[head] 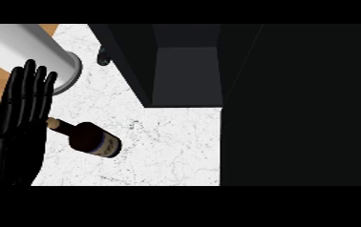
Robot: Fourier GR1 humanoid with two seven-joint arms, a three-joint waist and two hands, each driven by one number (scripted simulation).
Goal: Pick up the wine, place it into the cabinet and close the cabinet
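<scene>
Wine bottle (90, 139) on counter (169, 149), between left robot hand (25, 116) and cabinet (185, 73).

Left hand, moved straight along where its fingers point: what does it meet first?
Probably the pale grey cylinder just beyond the black left hand; depth unclear. The dark wine bottle lies off that line.

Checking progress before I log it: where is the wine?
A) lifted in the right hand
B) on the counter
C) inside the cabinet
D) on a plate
B: the wine is on the counter, outside the open cabinet and next to the left hand.
</scene>
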